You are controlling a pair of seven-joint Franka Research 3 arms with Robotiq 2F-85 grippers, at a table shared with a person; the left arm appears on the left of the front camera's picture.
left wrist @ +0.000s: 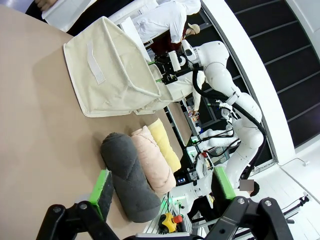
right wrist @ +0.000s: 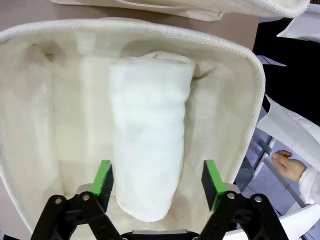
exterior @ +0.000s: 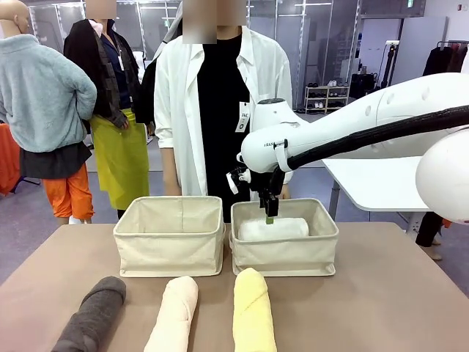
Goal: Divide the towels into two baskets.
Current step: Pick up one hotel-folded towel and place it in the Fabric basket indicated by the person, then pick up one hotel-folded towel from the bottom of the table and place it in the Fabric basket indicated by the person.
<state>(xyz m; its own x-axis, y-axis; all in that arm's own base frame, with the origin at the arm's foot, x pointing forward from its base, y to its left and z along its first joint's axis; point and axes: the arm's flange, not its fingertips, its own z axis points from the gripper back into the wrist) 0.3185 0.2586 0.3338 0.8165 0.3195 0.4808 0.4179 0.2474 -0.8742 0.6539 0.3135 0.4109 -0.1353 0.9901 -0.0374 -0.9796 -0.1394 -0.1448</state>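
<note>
Two cream canvas baskets stand side by side at the table's far half, the left basket point(exterior: 170, 246) and the right basket point(exterior: 286, 253). A white towel point(exterior: 275, 229) lies in the right basket point(right wrist: 250, 75). My right gripper point(exterior: 269, 211) hangs just above it, open. In the right wrist view the white towel point(right wrist: 150, 135) lies lengthwise between the spread green pads point(right wrist: 105, 177) of the right gripper point(right wrist: 157, 182). The dark grey towel point(exterior: 91, 315), cream-peach towel point(exterior: 174, 315) and yellow towel point(exterior: 253, 312) lie in a row near the front edge. My left gripper point(left wrist: 162, 192) stands open to the left of the dark grey towel point(left wrist: 127, 175).
A person in a white shirt point(exterior: 220, 95) stands at the far side right behind the baskets, one hand point(right wrist: 287, 165) near the right basket's far rim. Bare brown table point(exterior: 388, 293) lies to the right of the towels and baskets.
</note>
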